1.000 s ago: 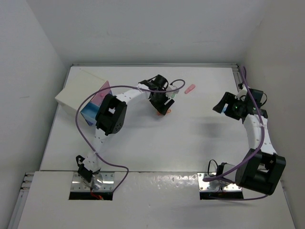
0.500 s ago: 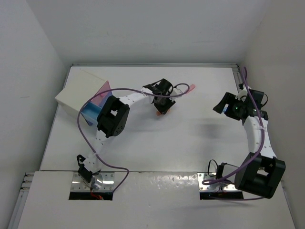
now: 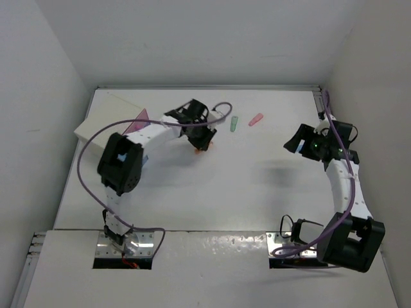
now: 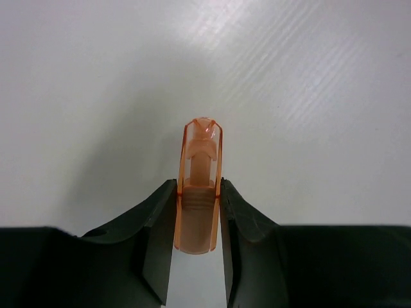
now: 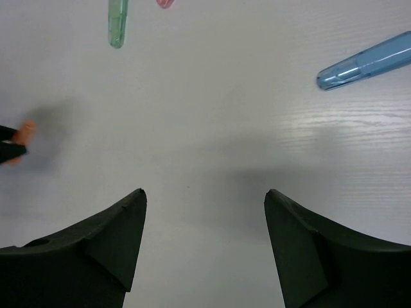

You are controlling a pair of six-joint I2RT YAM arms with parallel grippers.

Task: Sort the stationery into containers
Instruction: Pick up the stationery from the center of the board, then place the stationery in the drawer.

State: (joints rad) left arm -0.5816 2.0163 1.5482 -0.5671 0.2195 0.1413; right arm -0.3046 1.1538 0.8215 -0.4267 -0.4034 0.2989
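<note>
My left gripper (image 3: 203,145) (image 4: 198,204) is shut on a short translucent orange marker piece (image 4: 199,186), which stands up between the fingers (image 4: 156,224) above the white table. A green piece (image 3: 234,124) (image 5: 117,22) and a pink piece (image 3: 255,119) (image 5: 165,2) lie on the table to its right. A light-blue piece (image 5: 366,62) lies ahead of my right gripper (image 5: 205,200) (image 3: 299,144), which hangs open and holds nothing. Left of the left gripper, a corner of the pink container (image 3: 139,122) shows behind the left arm.
A cream box (image 3: 96,125) sits at the table's back left, against the pink container. The left arm's elbow (image 3: 119,168) hangs over the table's left side. White walls close in the back and both sides.
The left gripper has shut on the orange piece and carried it to the left, uncovering the green piece. The right arm has barely moved.
</note>
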